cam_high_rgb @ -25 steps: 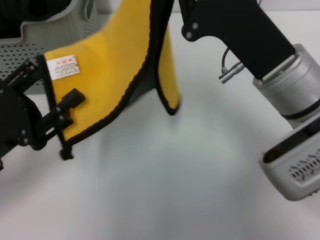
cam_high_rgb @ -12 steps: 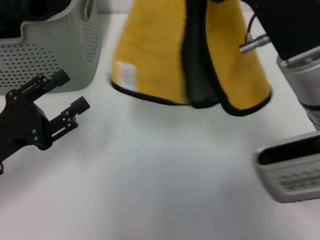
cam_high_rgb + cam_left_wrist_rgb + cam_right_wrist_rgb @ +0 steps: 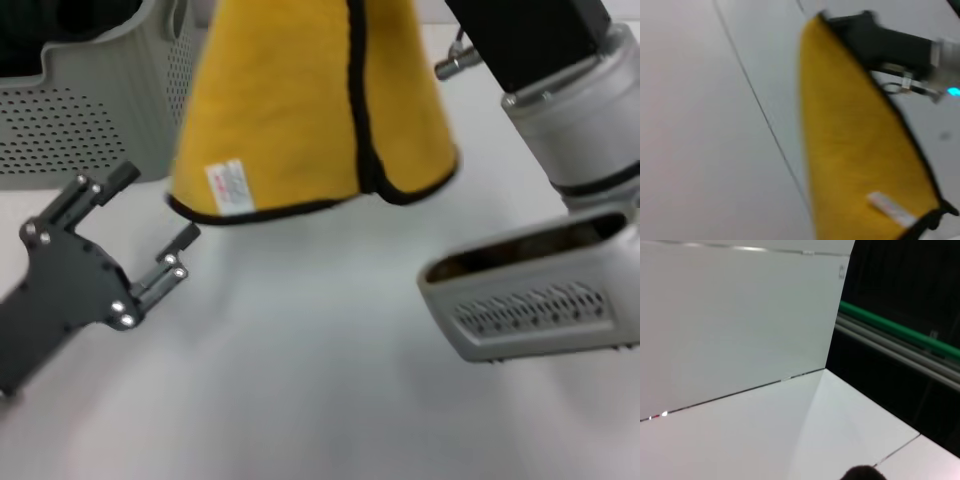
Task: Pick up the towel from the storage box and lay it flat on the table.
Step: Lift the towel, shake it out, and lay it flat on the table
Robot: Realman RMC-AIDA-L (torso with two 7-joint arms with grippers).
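Head camera looks down close on the towel, shared with the left wrist's side view; right wrist faces away.

Black left claw with silver screws; right arm black and silver (vented grey housing).

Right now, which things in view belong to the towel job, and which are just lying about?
Part of the job:
- towel, hanging above the table, top out of view
- storage box, back left
- table
- left gripper, open, beside the towel's lower corner
- right arm, raised over the table

Lying about:
- nothing visible
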